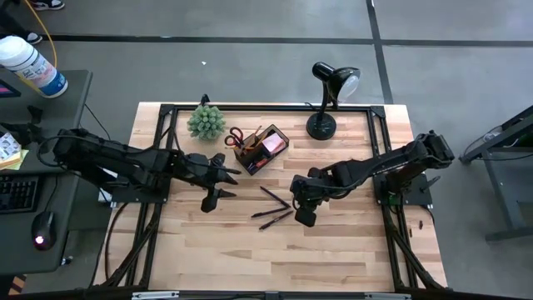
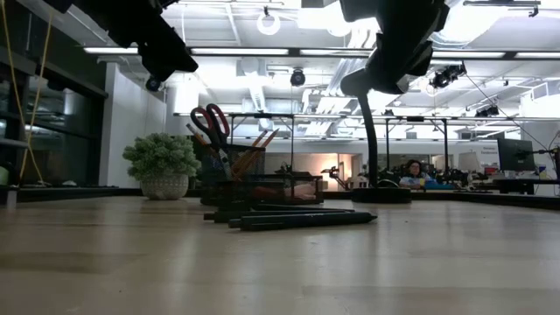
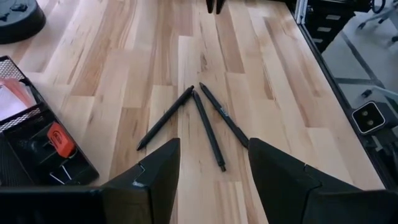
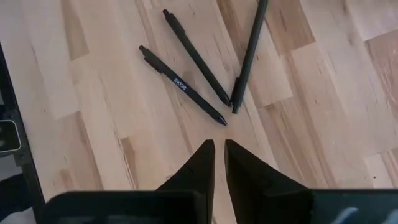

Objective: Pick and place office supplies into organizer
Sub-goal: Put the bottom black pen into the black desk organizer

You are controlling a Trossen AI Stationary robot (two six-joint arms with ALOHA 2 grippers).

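Three black pens (image 1: pixel 273 208) lie loose on the wooden table, near its middle; the left wrist view shows them fanned out (image 3: pixel 208 130), as does the right wrist view (image 4: pixel 186 81). The black mesh organizer (image 1: pixel 260 146) stands behind them on the table and holds red-handled scissors (image 2: pixel 210 122), orange pencils, a pink pad and a red eraser (image 3: pixel 57 138). My left gripper (image 1: pixel 221 185) hovers open to the left of the pens (image 3: pixel 213 144). My right gripper (image 1: pixel 305 217) hangs above the table just right of them, its fingers together on nothing (image 4: pixel 219 146).
A small green plant (image 1: pixel 206 122) stands left of the organizer. A black desk lamp (image 1: pixel 326 98) stands on its round base near the far edge, right of the middle. Bare wood lies toward the near edge (image 1: pixel 275 258). A black frame rail (image 1: pixel 383 158) runs along the table's sides.
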